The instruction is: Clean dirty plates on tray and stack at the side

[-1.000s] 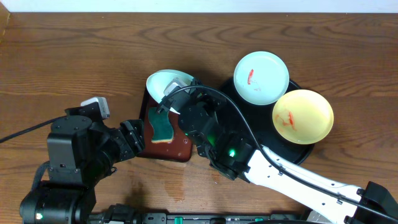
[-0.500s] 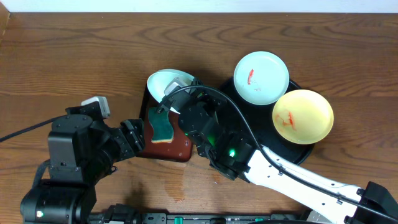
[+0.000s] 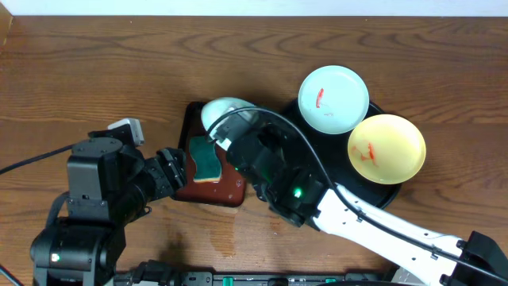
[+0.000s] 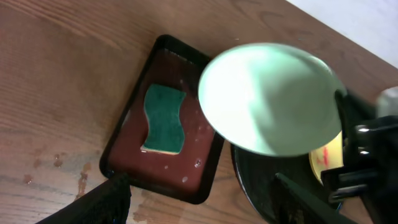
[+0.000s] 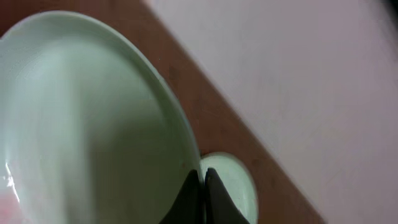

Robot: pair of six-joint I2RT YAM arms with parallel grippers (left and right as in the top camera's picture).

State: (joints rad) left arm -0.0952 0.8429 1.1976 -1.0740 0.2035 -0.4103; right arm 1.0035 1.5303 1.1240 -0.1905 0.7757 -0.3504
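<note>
My right gripper is shut on the rim of a pale bluish-white plate and holds it tilted above the far end of the red-brown tray. The right wrist view shows the fingers pinching that plate. The left wrist view shows its clean face. The black tray holds a second pale plate and a yellow plate, each with a red smear. My left gripper is open and empty at the red-brown tray's left edge, also seen in the left wrist view.
A rectangular red-brown tray holds a green sponge and lies left of the black tray. In the left wrist view the sponge lies flat and water drops mark the wood near the tray. Bare wood extends left and behind.
The held plate has shifted a little to the right and tilted more. The left gripper has hardly moved. The plates on the black tray have not moved.
</note>
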